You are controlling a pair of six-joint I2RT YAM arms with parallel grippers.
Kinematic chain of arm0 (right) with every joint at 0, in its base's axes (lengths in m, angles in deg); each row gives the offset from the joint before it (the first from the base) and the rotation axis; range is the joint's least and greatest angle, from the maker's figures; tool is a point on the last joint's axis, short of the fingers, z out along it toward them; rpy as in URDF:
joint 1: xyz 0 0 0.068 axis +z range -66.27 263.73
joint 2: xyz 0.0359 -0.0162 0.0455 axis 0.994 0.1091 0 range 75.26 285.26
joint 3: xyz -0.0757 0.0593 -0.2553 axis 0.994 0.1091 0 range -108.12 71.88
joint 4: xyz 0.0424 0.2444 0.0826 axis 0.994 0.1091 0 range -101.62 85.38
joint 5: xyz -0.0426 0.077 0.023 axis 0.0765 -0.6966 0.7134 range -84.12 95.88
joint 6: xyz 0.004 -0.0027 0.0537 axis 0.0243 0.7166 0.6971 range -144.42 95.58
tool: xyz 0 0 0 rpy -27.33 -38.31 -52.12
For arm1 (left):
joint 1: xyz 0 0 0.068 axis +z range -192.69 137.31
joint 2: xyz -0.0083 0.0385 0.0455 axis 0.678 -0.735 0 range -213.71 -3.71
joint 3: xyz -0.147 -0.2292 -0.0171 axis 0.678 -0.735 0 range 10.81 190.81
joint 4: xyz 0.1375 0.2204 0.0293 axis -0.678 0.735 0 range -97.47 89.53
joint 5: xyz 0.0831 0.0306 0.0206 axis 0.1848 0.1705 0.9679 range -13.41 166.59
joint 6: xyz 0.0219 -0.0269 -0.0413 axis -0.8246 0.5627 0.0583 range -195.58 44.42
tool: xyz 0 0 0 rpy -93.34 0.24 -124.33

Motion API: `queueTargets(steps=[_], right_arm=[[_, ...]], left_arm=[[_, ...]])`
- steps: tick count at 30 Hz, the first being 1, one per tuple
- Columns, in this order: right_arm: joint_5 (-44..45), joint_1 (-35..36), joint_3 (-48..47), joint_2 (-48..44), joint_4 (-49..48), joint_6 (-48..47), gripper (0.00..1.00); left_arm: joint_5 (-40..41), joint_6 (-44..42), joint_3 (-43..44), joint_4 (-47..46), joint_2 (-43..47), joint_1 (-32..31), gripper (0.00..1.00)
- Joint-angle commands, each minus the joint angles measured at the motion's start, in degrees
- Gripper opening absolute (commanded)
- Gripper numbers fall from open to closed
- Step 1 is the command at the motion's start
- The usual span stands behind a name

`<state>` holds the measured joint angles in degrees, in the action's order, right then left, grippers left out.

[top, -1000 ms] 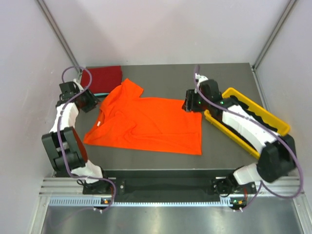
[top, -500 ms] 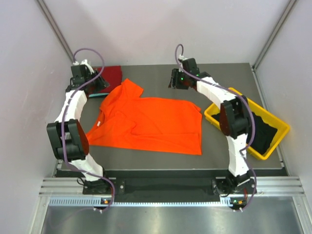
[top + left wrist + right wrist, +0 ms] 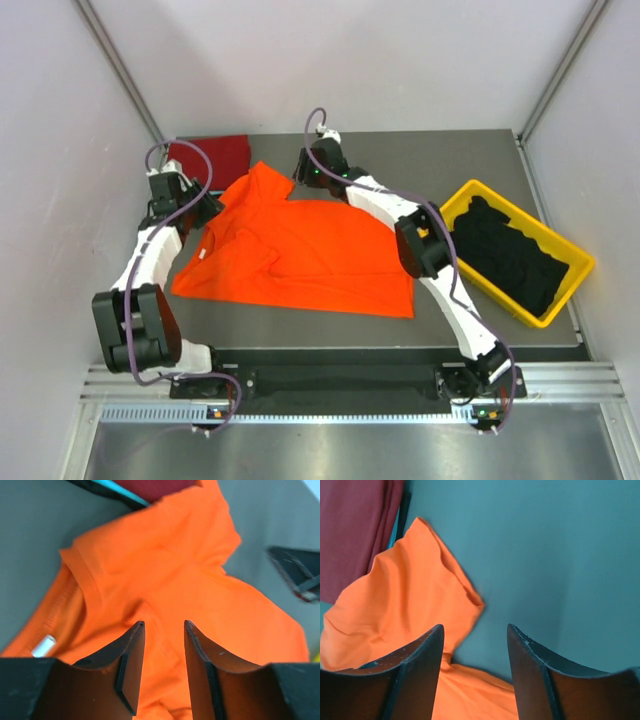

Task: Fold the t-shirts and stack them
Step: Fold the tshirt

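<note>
Hovering over the collar end of the orange shirt (image 3: 310, 255), your left pincer (image 3: 163, 625) has its jaws apart with a narrow gap. Only orange cloth shows through the gap and nothing is pinched. I can't tell whether the tips touch the cloth.

Your right pincer (image 3: 475, 628) reaches across to the far side of the counter (image 3: 450, 160) with its jaws wide and nothing held. It sits over the edge of the orange shirt's far sleeve (image 3: 268, 182). The sleeve is under the left finger and bare counter under the right one.

The orange shirt lies spread out mid-counter, rumpled and unfolded. Its collar is toward your left arm, its hem toward the right, and the far sleeve points at the back.

The dark red shirt (image 3: 212, 155) lies folded in the far left corner, just beside that sleeve. A thin teal edge (image 3: 117, 491) shows under it in the left wrist view.

The yellow bin (image 3: 585, 265) sits at the right of the counter, angled. It has black shirts (image 3: 510, 255) heaped inside, well apart from both pincers.
</note>
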<state>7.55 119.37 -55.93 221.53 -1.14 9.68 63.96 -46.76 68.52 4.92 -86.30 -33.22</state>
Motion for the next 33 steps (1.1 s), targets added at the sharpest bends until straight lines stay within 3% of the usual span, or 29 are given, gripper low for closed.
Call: queueTargets(steps=[1, 7, 13, 33], right_arm=[[6.4, 1.98, -3.59, 1.73, -6.95, 1.22, 0.53], [10.72, 3.21, -3.59, 4.71, -7.49, 9.02, 0.53], [9.76, 3.12, -5.51, 8.05, -6.26, 15.36, 0.47], [4.92, 3.74, -7.37, 11.05, -7.32, 13.79, 0.32]], left_arm=[[-4.16, 3.96, -4.34, -6.58, 6.45, -0.07, 0.42], [-6.18, 8.35, -11.12, -9.83, 14.9, -0.42, 0.42], [-7.68, 8.1, -11.48, -9.13, 15.09, -1.48, 0.42], [-5.84, 6.16, -9.55, -7.81, 14.39, -1.48, 0.42]])
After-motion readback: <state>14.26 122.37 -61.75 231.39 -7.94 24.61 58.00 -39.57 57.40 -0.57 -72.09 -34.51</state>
